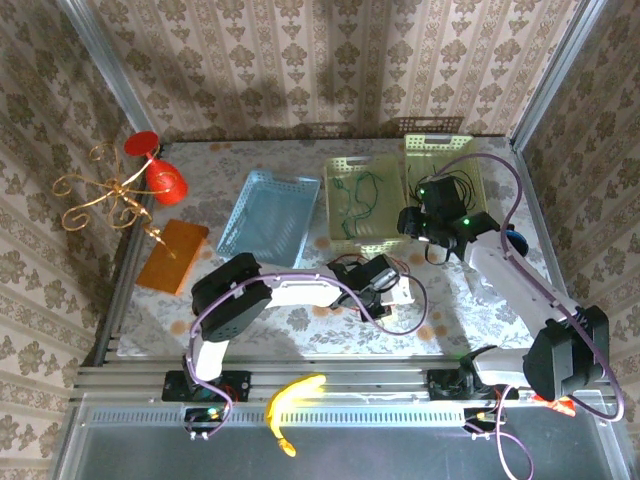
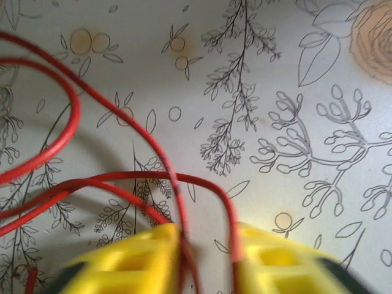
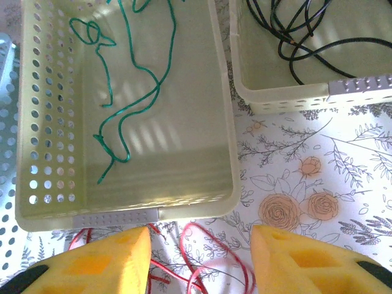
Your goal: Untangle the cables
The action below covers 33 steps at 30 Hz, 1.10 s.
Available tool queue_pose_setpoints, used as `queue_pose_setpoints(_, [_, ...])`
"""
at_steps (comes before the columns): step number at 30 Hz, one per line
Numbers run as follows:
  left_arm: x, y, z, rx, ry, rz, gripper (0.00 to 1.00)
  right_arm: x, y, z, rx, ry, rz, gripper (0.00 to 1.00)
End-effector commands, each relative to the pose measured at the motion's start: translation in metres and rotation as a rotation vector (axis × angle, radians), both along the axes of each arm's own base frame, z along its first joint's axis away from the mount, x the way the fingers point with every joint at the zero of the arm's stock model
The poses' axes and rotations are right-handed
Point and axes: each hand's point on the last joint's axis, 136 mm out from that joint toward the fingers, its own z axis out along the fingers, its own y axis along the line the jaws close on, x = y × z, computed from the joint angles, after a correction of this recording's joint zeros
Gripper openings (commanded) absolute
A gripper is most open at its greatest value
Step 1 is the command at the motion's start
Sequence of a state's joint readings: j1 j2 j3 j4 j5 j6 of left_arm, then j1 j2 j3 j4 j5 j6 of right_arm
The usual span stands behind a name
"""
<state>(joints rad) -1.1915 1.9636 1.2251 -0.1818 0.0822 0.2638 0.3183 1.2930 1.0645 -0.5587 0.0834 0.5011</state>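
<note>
Two cables look sorted in the top view: green cable [image 1: 352,200] in the middle basket [image 1: 328,200], black cable [image 1: 452,188] in the far-right basket [image 1: 440,140].

Left wrist: the left gripper [image 2: 208,257] has its jaws near together, with red cable [image 2: 153,175] strands in the gap. I cannot tell whether they pinch.

Right wrist: the right gripper [image 3: 201,251] is apart and empty over red loops.

Grasping red seems the step in hand. Next it needs a firm pinch, then a lift.

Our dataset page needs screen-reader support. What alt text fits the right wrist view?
The right gripper, jaws open, hovers over red cable loops on a floral table. Ahead, the left basket holds a green cable, the right basket a black cable.
</note>
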Motion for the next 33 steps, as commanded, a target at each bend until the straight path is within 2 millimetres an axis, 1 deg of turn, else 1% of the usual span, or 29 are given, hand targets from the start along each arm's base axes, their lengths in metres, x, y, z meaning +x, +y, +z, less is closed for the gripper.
queue_pose_setpoints(1, [0.006, 0.014, 0.009, 0.024, -0.083, 0.023, 0.00, -0.006, -0.009, 0.004, -0.009, -0.015, -0.028, 0.48])
queue_pose_setpoints(3, [0.011, 0.014, 0.024, -0.033, -0.117, 0.046, 0.00, -0.007, -0.010, 0.002, -0.007, -0.012, -0.035, 0.48])
queue_pose_setpoints(6, [0.019, 0.012, 0.056, -0.137, -0.131, 0.098, 0.00, -0.009, -0.012, 0.000, -0.005, -0.011, -0.047, 0.48])
queue_pose_setpoints(9, [0.028, 0.014, 0.088, -0.239, -0.102, 0.152, 0.00, -0.010, -0.016, -0.002, 0.005, -0.011, -0.069, 0.48])
queue_pose_setpoints(11, [0.029, 0.016, 0.105, -0.303, -0.061, 0.171, 0.00, -0.011, -0.019, -0.004, 0.013, -0.009, -0.087, 0.48])
queue_pose_setpoints(12, [0.031, 0.017, 0.113, -0.334, -0.043, 0.181, 0.02, -0.011, -0.021, -0.005, 0.018, -0.009, -0.098, 0.48])
queue_pose_setpoints(15, [0.031, 0.021, 0.129, -0.394, -0.001, 0.184, 0.16, -0.012, -0.027, -0.006, 0.035, -0.007, -0.125, 0.48])
queue_pose_setpoints(16, [0.032, 0.022, 0.134, -0.413, 0.003, 0.191, 0.17, -0.012, -0.029, -0.006, 0.039, -0.007, -0.135, 0.48])
queue_pose_setpoints(21, [0.045, 0.031, 0.166, -0.537, 0.042, 0.245, 0.15, -0.012, -0.035, -0.003, 0.057, -0.015, -0.145, 0.47])
queue_pose_setpoints(23, [0.049, 0.034, 0.181, -0.586, 0.063, 0.256, 0.11, -0.013, -0.035, -0.003, 0.057, -0.016, -0.146, 0.47])
queue_pose_setpoints(26, [0.056, 0.042, 0.203, -0.652, 0.066, 0.279, 0.00, -0.014, -0.035, -0.005, 0.060, -0.010, -0.144, 0.46])
queue_pose_setpoints(28, [0.062, 0.050, 0.216, -0.697, 0.061, 0.297, 0.00, -0.015, -0.033, -0.007, 0.068, -0.003, -0.135, 0.46])
queue_pose_setpoints(29, [0.063, 0.052, 0.220, -0.707, 0.063, 0.294, 0.00, -0.011, -0.030, -0.003, 0.080, -0.025, -0.126, 0.46])
queue_pose_setpoints(30, [0.063, 0.054, 0.218, -0.692, 0.062, 0.290, 0.00, -0.011, -0.029, -0.005, 0.085, -0.022, -0.119, 0.46])
queue_pose_setpoints(31, [0.060, 0.053, 0.212, -0.659, 0.061, 0.271, 0.00, -0.011, -0.027, -0.007, 0.091, -0.016, -0.115, 0.46])
queue_pose_setpoints(33, [0.053, 0.049, 0.193, -0.579, 0.071, 0.240, 0.08, -0.013, -0.026, -0.011, 0.095, -0.003, -0.109, 0.46])
